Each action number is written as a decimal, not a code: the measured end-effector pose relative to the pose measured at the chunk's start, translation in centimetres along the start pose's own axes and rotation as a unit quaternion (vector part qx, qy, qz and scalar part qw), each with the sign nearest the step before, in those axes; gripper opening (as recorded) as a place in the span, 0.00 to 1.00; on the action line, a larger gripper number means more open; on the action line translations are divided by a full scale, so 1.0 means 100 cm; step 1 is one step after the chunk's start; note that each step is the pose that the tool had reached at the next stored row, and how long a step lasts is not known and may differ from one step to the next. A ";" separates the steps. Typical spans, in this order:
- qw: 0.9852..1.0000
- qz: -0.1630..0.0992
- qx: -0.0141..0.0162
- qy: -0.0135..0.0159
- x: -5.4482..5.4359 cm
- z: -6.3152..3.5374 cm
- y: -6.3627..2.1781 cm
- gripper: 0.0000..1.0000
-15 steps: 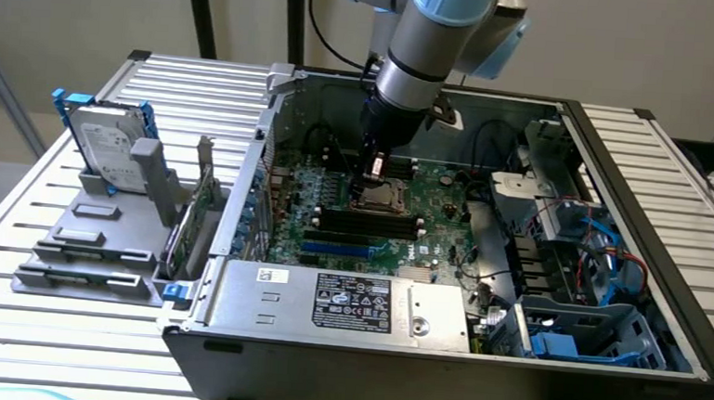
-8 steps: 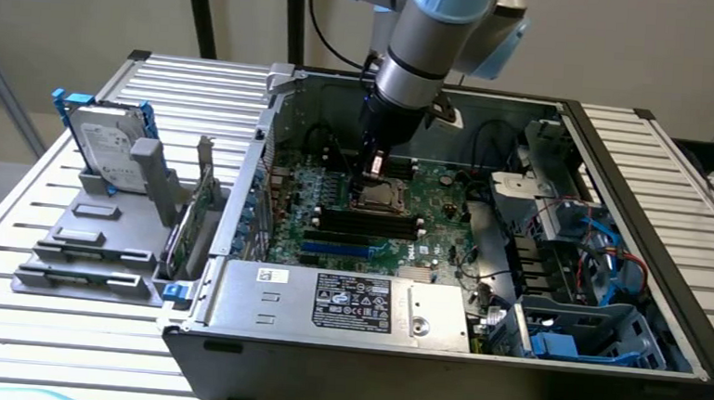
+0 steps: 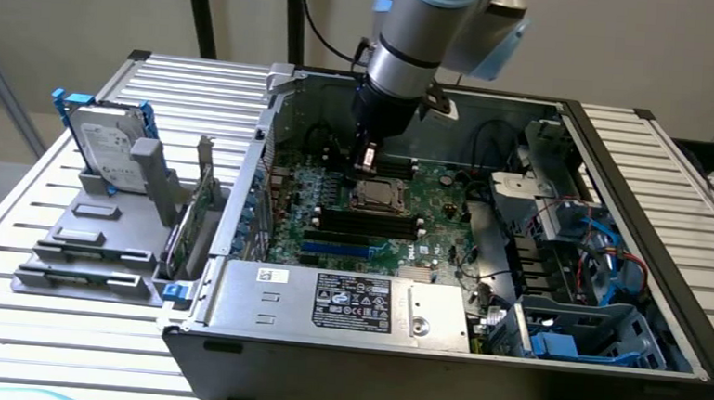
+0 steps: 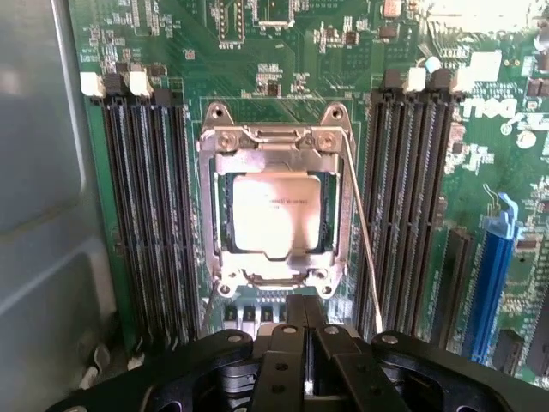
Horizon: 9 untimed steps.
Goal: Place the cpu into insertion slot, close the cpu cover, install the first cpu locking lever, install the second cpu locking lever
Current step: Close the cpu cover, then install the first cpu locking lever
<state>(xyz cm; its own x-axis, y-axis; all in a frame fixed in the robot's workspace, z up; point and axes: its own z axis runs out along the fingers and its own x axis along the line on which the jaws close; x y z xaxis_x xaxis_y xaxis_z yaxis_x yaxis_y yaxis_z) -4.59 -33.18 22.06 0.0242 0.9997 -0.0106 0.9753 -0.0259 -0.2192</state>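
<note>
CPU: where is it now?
Wrist view: the cpu sits in the insertion slot under the cpu cover, between two memory slot banks, near the tool.

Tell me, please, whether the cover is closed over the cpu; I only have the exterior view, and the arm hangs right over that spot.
Observer: Yes. In the wrist view the cover lies flat, and the cpu shows through its cut-out.
Operator: Thank you. Could you also check whether the levers are latched?
Observer: One lever slants away from the cover's side, so it looks unlatched. I cannot judge the other.
</note>
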 end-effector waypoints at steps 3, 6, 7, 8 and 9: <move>1.000 0.000 0.000 0.000 -0.002 0.0001 -0.0099 0.11; 1.000 0.000 0.000 0.000 -0.002 0.0006 -0.0120 0.11; 1.000 0.000 0.000 0.000 -0.002 0.0005 -0.0120 0.11; 1.000 0.000 0.000 0.000 -0.002 0.0005 -0.0121 0.11; 1.000 0.000 0.000 0.000 -0.002 0.0005 -0.0120 0.11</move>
<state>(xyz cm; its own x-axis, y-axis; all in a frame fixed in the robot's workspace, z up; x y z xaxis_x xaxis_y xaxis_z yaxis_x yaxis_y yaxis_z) -5.78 -33.39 22.27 0.0242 0.9997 -0.0107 0.9753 -0.0259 -0.2192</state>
